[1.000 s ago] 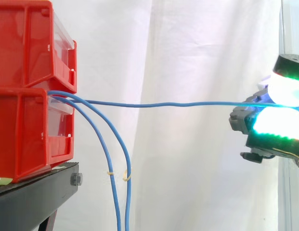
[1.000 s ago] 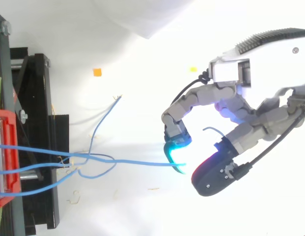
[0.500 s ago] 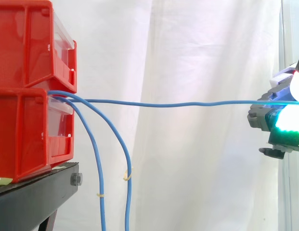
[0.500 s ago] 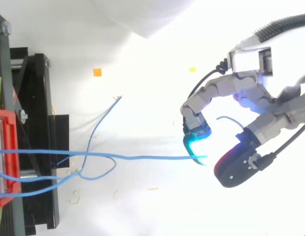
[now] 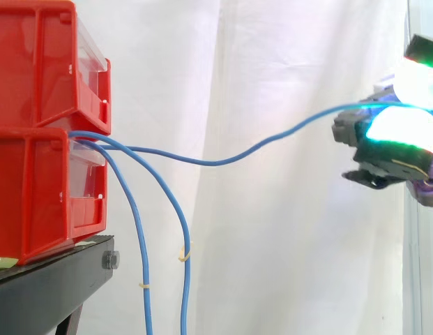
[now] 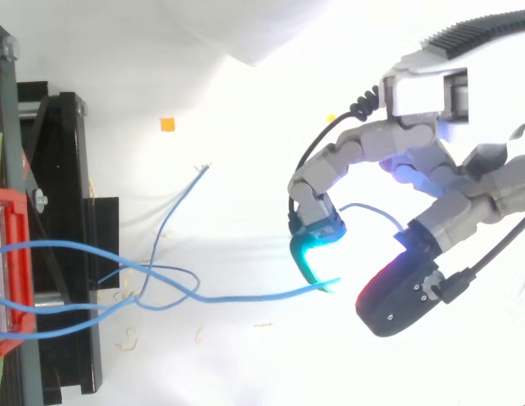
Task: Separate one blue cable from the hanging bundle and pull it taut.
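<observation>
White curtain (image 5: 286, 230) across the whole background of the side view. At the left edge, 2 red bins stacked and touching: upper bin (image 5: 42, 63) in the upper left corner, lower bin (image 5: 35, 195) right beneath it. Under both, a black stand (image 5: 49, 283) in the lower left corner; in the top view, running down the left edge (image 6: 68, 152).

Hand (image 5: 387, 139) at the right edge of the side view, a little above mid-height; in the top view, at the upper right (image 6: 414, 161). Fingers (image 6: 317, 224) curled in toward the thumb, glowing tips pressed onto a blue cable (image 5: 216, 162) and pinching it. White glow above and green glow below the cable in the side view, cyan tip at the cable in the top view. Short free end curling out past the pinch, between fingers and palm.

Blue cable out of the gap between the 2 bins, sagging to a low point near the middle of the frame, then climbing to the pinch at the upper right. Slack, not straight.

From the same gap, left hanging cable (image 5: 141, 244) and right hanging cable (image 5: 185, 237), arching out and dropping to the bottom edge, near each other but apart. Pale ties (image 5: 183, 257) on them, 1 each. In the top view, all 3 cables crossing just right of the stand, lower left.

Orange scrap (image 6: 166, 124) on the white ground, upper left of the top view, well apart from the cables.
</observation>
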Controlling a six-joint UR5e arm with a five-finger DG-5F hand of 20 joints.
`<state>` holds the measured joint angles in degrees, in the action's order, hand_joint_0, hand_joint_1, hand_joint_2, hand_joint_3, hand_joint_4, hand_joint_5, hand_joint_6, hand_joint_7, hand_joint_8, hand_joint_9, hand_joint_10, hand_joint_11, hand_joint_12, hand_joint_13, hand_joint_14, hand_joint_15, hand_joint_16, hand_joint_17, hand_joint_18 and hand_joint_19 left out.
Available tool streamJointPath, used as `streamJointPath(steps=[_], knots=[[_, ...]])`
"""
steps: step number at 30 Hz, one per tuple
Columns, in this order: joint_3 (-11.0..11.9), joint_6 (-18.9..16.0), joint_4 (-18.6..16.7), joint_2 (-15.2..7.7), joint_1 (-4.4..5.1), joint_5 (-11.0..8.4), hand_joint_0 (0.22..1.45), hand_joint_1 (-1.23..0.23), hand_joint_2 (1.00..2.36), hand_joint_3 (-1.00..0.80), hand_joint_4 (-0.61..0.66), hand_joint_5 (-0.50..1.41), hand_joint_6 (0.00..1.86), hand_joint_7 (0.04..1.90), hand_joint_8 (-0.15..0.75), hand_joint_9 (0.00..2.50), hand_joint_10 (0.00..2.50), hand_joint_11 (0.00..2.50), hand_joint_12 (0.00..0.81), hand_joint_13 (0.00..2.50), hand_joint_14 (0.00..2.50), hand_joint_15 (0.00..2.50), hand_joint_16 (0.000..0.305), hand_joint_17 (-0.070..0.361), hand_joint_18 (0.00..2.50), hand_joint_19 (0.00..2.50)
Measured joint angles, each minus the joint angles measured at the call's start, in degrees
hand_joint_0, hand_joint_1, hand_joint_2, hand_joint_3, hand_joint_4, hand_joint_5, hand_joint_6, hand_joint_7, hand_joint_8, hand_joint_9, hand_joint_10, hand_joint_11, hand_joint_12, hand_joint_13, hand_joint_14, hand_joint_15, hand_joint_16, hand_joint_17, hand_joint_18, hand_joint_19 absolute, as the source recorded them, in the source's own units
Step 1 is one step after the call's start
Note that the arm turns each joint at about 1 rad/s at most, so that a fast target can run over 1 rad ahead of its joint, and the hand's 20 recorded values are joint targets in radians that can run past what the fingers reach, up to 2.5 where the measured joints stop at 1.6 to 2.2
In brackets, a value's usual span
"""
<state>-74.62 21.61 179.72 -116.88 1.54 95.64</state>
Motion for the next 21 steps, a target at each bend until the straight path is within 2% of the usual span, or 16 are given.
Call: streamJointPath(steps=[6,21], knots=[[0.0,0.0,-2.1,0.0,-0.04,-0.01,0.79,-0.73,1.02,-0.30,0.00,0.14,0.50,1.34,0.189,2.35,0.30,2.34,0.285,1.43,1.27,1.29,0.034,0.078,1.24,1.49],[0.0,0.0,-2.4,0.0,-0.05,-0.02,0.79,-0.73,1.02,-0.30,-0.01,0.14,0.50,1.34,0.181,2.34,0.31,2.34,0.278,1.43,1.27,1.30,0.034,0.076,1.23,1.48]])
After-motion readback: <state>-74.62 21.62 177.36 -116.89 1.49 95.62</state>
